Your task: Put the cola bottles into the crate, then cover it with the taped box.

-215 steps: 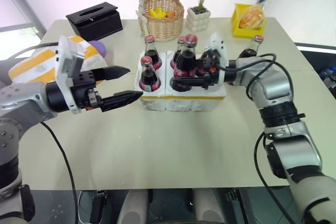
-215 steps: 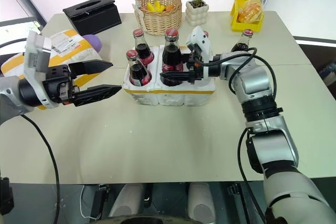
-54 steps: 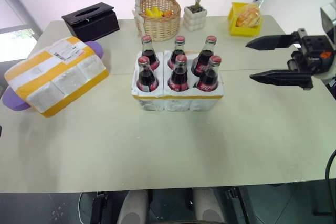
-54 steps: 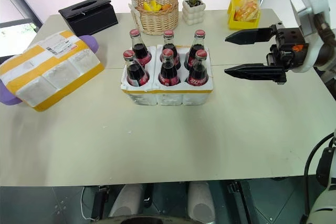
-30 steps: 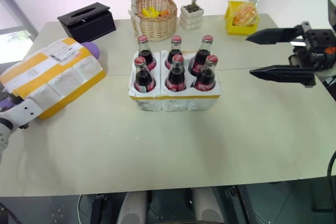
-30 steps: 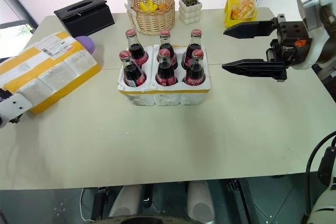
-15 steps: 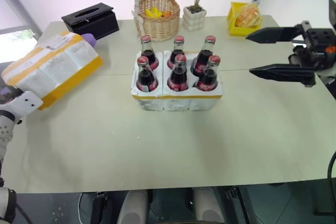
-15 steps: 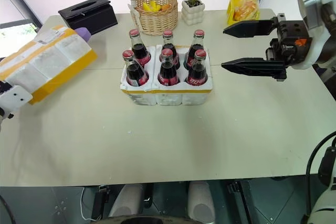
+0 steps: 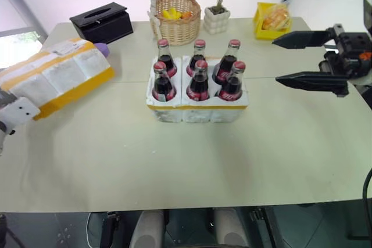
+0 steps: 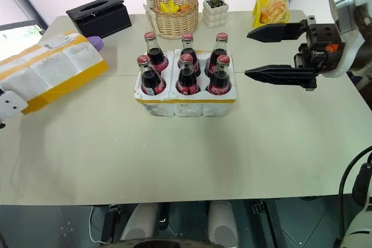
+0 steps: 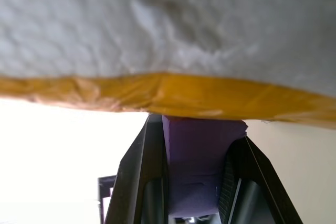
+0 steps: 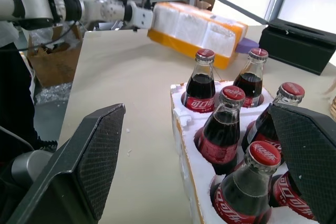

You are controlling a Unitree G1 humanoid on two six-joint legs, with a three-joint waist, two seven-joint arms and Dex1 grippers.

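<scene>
Six small glass cola bottles (image 9: 199, 78) with red caps and red labels, upright in the wells of a low white foam crate (image 9: 197, 108) with a yellow tape band, at the middle of a pale beige table (image 9: 174, 161); two rows of three, every well filled.

Large white foam box wrapped in wide yellow tape (image 9: 55, 79) at the far left, tilted and lifted clear of the table, white shipping label on top. Under it a purple block (image 11: 202, 166), one end poking out at the box's far end. Left gripper (image 11: 195, 182) closed on that purple block beneath the box, black fingers (image 11: 139, 177) pressed against its two sides, the foam box resting across the top. Box well apart from the crate, to its left.

Right gripper (image 10: 278, 51) to the right of the crate, above the table, pointing left toward the bottles, jaws spread wide and holding nothing.

Along the far edge: black tissue box (image 9: 103, 21) at left, woven wicker basket (image 9: 173, 18) with yellow contents, small white pot with a green plant (image 9: 218, 18), yellow tray with packaged snacks (image 9: 272, 18) at right.
</scene>
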